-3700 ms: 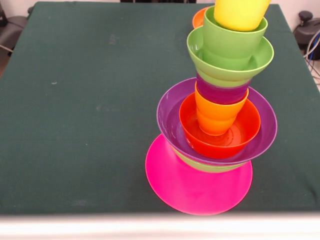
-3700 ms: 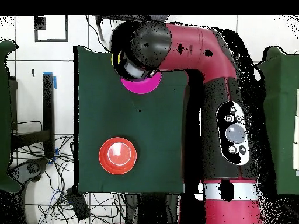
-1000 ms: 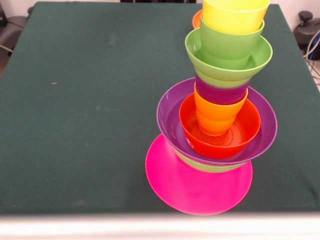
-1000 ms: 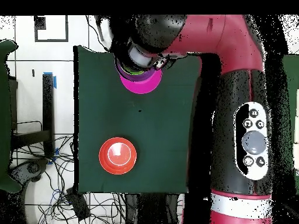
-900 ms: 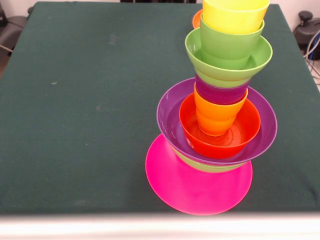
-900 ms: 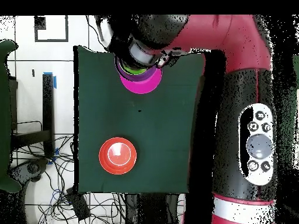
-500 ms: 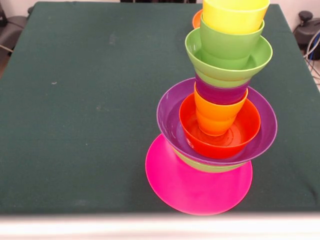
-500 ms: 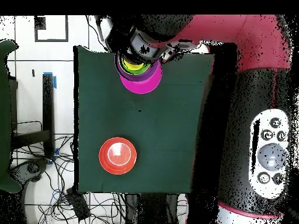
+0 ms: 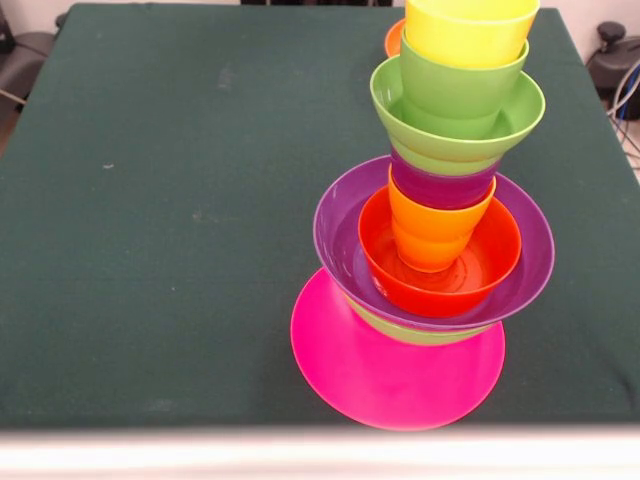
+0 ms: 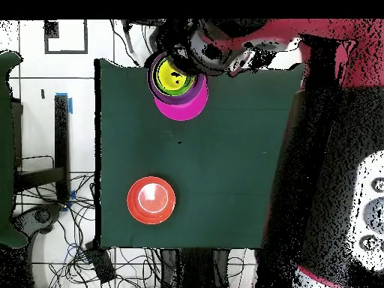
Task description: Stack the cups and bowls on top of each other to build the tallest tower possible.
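From the front, the tower stood near the bench's front edge, right of centre. Its pink plate lay at the base, then a light green bowl, the wide purple bowl, an orange-red bowl, the orange cup, purple cup, another light green bowl, light green cup and yellow cup on top. No arm showed here.

From overhead, the yellow cup's mouth was exposed. The end effector sat just beside it; whether it was spread or pressed together could not be told. A second orange-red bowl sat alone, well apart from the tower.
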Controlling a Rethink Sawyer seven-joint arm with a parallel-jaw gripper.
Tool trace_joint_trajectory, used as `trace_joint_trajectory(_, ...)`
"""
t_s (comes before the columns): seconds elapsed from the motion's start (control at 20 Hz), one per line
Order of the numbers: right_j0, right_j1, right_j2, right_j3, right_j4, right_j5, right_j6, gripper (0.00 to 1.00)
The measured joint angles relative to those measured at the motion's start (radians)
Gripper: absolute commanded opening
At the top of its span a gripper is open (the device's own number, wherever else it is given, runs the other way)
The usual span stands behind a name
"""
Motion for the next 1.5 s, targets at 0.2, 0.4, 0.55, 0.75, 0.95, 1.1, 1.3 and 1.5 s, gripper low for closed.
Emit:
trace_joint_trajectory(0.2, -0.022, -0.002, 0.002, -0.046, -0.014, 0.051, -0.014, 1.0)
trace_joint_trajectory(0.4, -0.062, -0.009, 0.002, -0.046, -0.015, 0.041, -0.055, 1.0)
trace_joint_trajectory(0.55, -0.089, -0.015, 0.002, -0.036, -0.015, 0.014, -0.089, 1.0)
trace_joint_trajectory(0.75, -0.157, -0.049, 0.001, 0.052, -0.015, -0.123, -0.172, 1.0)
trace_joint_trajectory(0.95, -0.22, -0.084, 0.001, 0.17, -0.015, -0.302, -0.235, 1.0)
trace_joint_trajectory(1.1, -0.261, -0.103, 0.001, 0.262, -0.015, -0.43, -0.265, 1.0)
trace_joint_trajectory(1.3, -0.296, -0.116, 0.001, 0.356, -0.015, -0.54, -0.272, 1.0)
trace_joint_trajectory(1.5, -0.333, -0.123, 0.004, 0.457, -0.015, -0.64, -0.272, 1.0)
